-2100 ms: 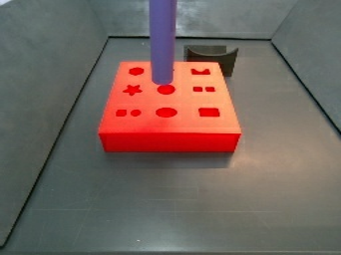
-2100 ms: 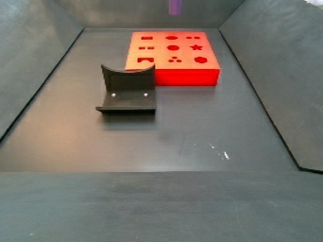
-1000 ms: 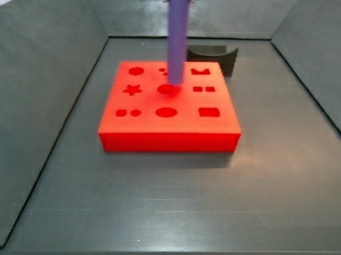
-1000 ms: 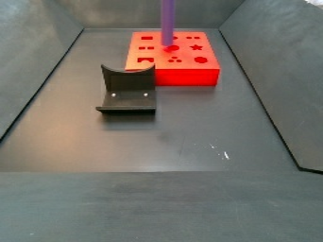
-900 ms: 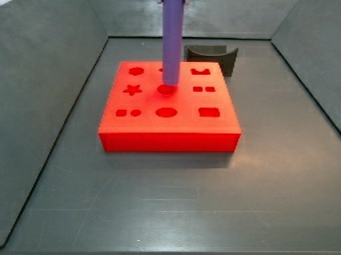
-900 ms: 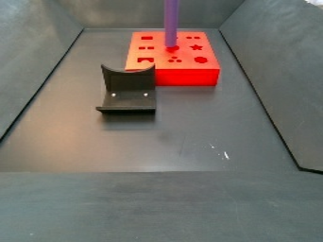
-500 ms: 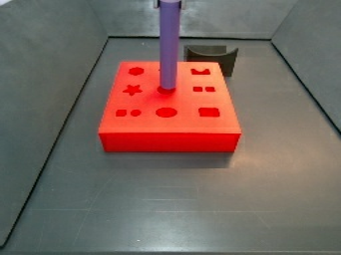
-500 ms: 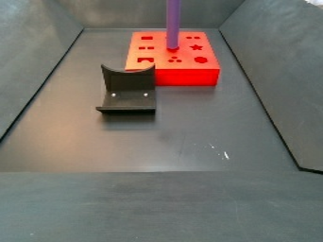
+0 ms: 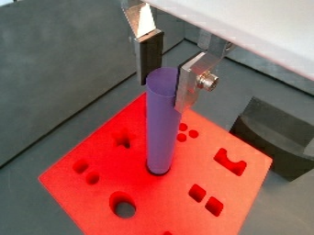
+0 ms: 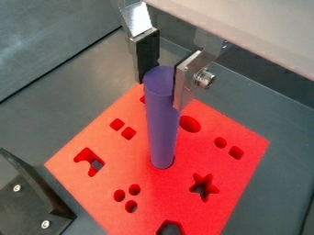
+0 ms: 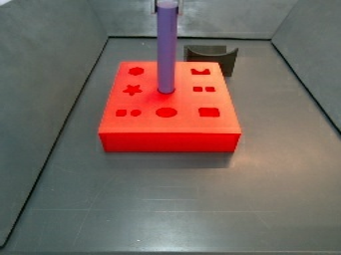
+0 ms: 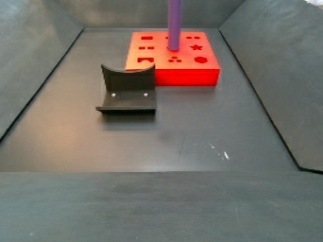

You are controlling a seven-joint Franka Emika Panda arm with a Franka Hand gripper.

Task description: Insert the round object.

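The peg (image 9: 160, 124) between the fingers (image 9: 149, 50) of the tool (image 9: 170, 72) is plain purple-violet. Below the tool, the block (image 11: 170, 122) is bright red with darker cut-out shapes. The holder (image 12: 127, 91) is dark grey, on a grey table (image 12: 177, 142).

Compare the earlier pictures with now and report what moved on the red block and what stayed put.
The long purple cylinder moved down from above the block to the round centre hole, stayed upright, and its lower end now sits at that hole. The gripper, above the red block with shaped holes, has its fingers either side of the cylinder's top. The block and the dark grey curved holder stayed where they were.
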